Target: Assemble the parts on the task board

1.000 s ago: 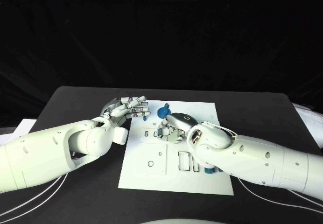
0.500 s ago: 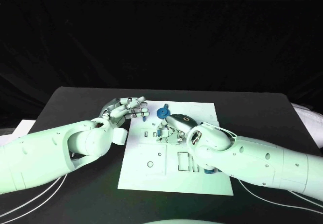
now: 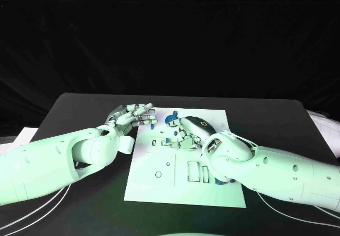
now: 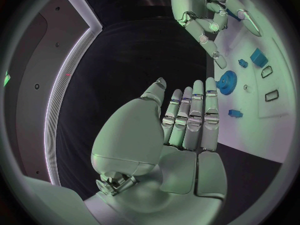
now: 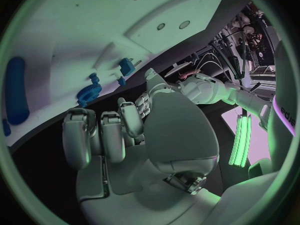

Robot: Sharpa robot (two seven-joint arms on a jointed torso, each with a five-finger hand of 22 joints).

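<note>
Crowding is the main risk, I judge: both hands sit close at the far end of the task board [image 3: 185,189], so either could knock the other or sweep a piece off. Surface [image 3: 283,123] lies bare to the right, giving room to back away. Right hand [image 3: 185,132] hovers curled over the board; whether it holds anything I cannot tell. Left hand [image 3: 133,116] hovers released, fingers straight. Blue gear [image 3: 171,119] lies between them, near the board's far edge.

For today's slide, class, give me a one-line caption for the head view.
Both hands, left and right, hover over the white board's far end beside a blue gear.
</note>
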